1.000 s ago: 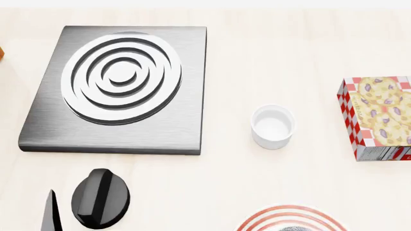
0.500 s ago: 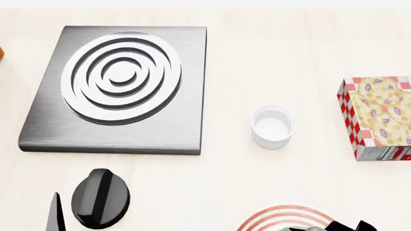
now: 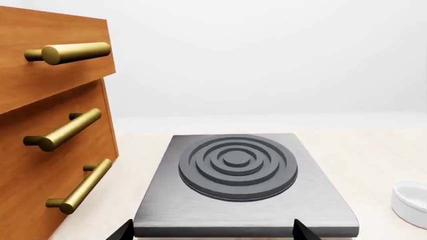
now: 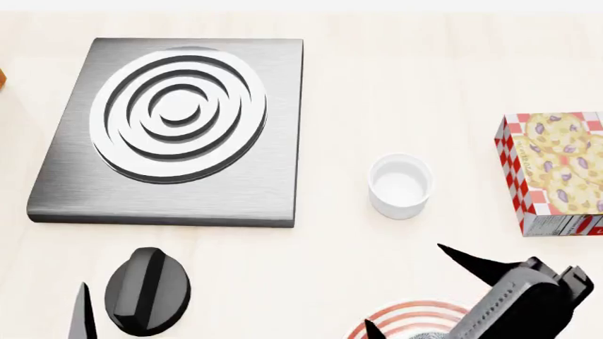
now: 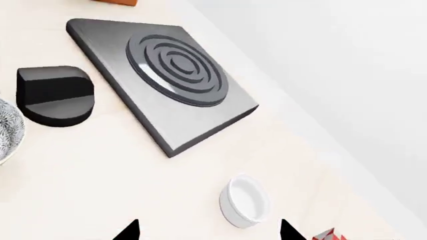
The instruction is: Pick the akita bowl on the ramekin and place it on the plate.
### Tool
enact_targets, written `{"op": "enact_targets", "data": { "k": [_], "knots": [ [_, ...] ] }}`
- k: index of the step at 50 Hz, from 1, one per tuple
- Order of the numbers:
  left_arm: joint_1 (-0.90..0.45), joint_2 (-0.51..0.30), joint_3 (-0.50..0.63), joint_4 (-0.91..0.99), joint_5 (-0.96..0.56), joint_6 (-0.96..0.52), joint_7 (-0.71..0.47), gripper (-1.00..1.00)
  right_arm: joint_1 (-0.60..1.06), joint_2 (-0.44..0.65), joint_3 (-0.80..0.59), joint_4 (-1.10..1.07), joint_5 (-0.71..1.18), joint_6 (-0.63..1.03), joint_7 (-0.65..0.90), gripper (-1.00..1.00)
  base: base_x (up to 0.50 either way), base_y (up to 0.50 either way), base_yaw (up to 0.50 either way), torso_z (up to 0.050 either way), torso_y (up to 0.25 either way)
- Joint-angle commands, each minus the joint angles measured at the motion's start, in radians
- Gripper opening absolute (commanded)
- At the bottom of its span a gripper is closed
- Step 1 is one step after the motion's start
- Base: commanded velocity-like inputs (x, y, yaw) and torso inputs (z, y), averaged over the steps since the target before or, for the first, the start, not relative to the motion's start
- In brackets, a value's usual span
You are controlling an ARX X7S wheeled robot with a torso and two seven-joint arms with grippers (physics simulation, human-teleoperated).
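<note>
right gripper [image 4: 419,286] has risen into the head view over the plate [image 4: 400,315], jaws spread wide and holding nothing. ramekin [image 4: 400,186] stands bare, apart from it. akita bowl [image 5: 8,131] shows on the plate at the head view's bottom edge, so the placing looks done.

Pale matt wood-grain desk [image 4: 396,78]. Brushed grey metal hob [image 4: 169,131] with glossy ringed burner. Glazed white ceramic ramekin [image 4: 400,186], smooth, beyond the right gripper [image 4: 414,296]. Glossy black plastic knob [image 4: 147,289]. Printed cardboard box [image 4: 554,169]. Varnished wood drawers [image 3: 47,130], satin brass handles [image 3: 70,129].
</note>
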Motion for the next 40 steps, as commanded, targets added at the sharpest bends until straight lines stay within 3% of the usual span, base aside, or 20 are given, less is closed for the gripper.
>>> {"op": "enact_targets", "data": {
  "k": [1, 10, 33, 40],
  "knots": [
    [-0.001, -0.001, -0.001, 0.000, -0.002, 0.000, -0.006, 1.00, -0.050, -0.061, 0.021, 0.094, 0.003, -0.159, 0.137, 1.00, 0.00, 0.00, 0.00, 0.000, 0.000],
    [0.001, -0.004, -0.010, -0.010, -0.016, 0.028, 0.001, 1.00, -0.084, -0.107, 0.059, 0.126, 0.009, -0.253, 0.298, 1.00, 0.00, 0.00, 0.00, 0.000, 0.000],
    [0.002, -0.008, -0.008, -0.033, -0.016, 0.079, 0.012, 1.00, -0.221, -0.190, 0.131, 0.282, -0.019, -0.543, 0.540, 1.00, 0.00, 0.00, 0.00, 0.000, 0.000],
    [0.005, -0.011, -0.003, -0.028, -0.010, 0.082, 0.010, 1.00, -0.256, -0.196, 0.138, 0.298, -0.058, -0.599, 0.577, 1.00, 0.00, 0.00, 0.00, 0.000, 0.209]
  ]
}}
